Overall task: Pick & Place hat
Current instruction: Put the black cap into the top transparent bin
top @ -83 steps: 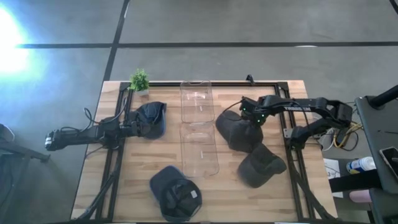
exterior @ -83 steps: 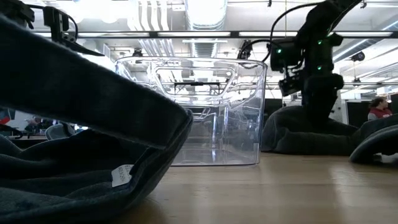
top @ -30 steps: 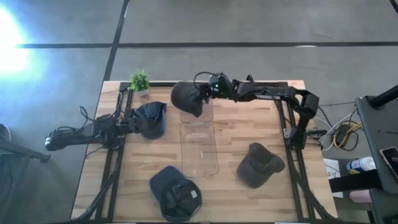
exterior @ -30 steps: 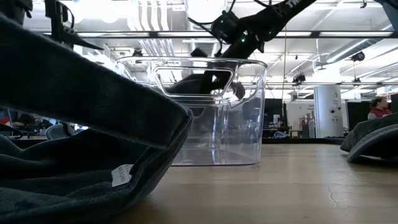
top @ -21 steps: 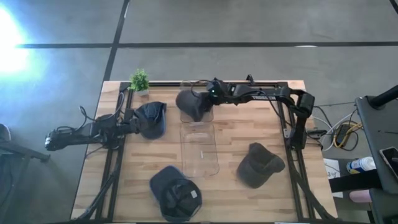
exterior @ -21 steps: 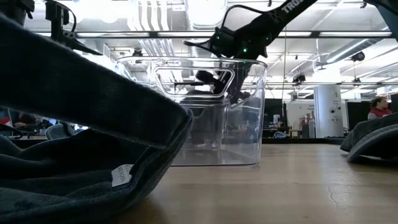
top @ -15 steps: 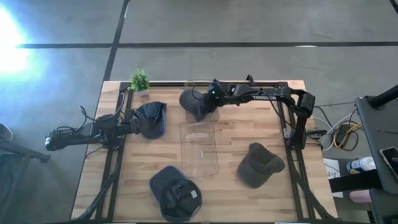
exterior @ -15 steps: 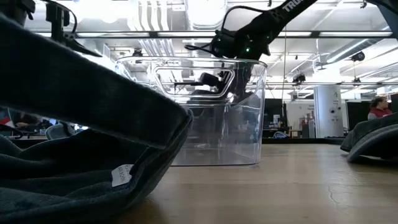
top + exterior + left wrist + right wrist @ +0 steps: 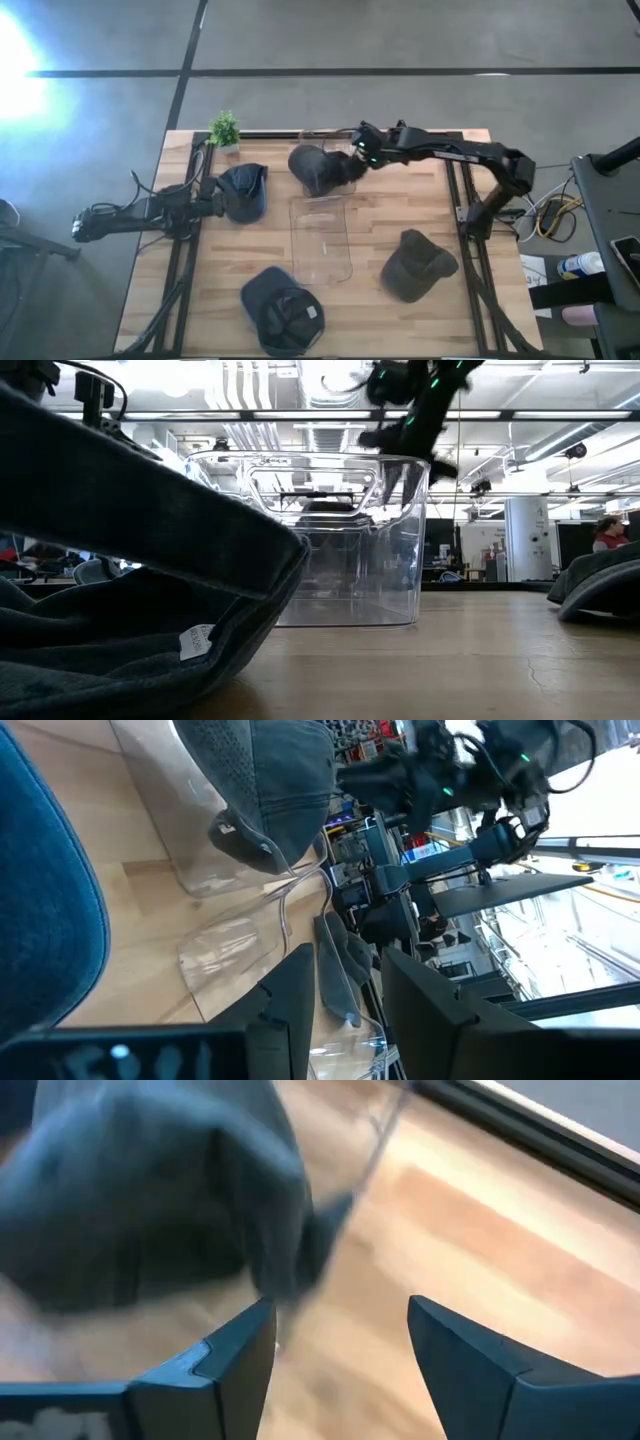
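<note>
A dark grey hat lies in the far one of two clear bins and rises above its rim; the left wrist view shows the hat there too. My right gripper is open just to the hat's right and touches nothing. In the low view my right gripper hangs over the bin's rim, and in its own view its fingers stand apart before the hat. My left gripper waits open beside a blue hat near the table's left side.
A dark blue hat lies near the table's near edge and a grey hat near the right side. A small potted plant stands at the far left corner. Black frame rails run along both sides.
My right gripper lowered the dark grey hat into the far bin, let go of it, then rose above the rim and drew back toward the table's right. The hat stays in the bin.
</note>
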Controlling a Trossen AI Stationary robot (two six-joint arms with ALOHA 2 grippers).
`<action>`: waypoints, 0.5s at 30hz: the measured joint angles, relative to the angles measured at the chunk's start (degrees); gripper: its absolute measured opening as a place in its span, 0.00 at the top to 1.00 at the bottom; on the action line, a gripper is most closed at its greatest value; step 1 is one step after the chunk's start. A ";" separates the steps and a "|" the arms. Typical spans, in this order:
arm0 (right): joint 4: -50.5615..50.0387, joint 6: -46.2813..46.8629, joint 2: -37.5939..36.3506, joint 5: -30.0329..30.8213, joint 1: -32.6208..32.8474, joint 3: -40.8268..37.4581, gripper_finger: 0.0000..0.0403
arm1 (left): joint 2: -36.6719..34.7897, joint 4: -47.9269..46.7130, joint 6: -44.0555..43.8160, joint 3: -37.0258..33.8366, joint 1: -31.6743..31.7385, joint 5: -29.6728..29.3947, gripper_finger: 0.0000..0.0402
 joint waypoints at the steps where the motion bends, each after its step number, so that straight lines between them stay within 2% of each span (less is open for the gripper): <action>1: -3.13 -0.36 -1.73 0.48 0.68 0.03 0.44 | 0.00 0.01 0.00 0.00 -0.01 0.00 0.72; 5: -16.05 0.22 -6.78 -0.88 5.03 -0.44 0.44 | 0.08 -0.01 0.02 0.00 -0.02 0.02 0.72; 8: -23.42 1.02 -9.47 -3.27 11.36 -2.55 0.44 | 0.17 0.08 0.04 0.02 -0.02 0.16 0.72; 11: -26.37 -0.12 -11.24 -5.39 19.54 -6.04 0.44 | 0.20 0.12 0.07 0.00 -0.02 0.96 0.72; 15: -25.85 1.29 -13.33 -12.62 30.14 -11.40 0.44 | 0.22 0.12 0.05 -0.11 -0.02 2.53 0.72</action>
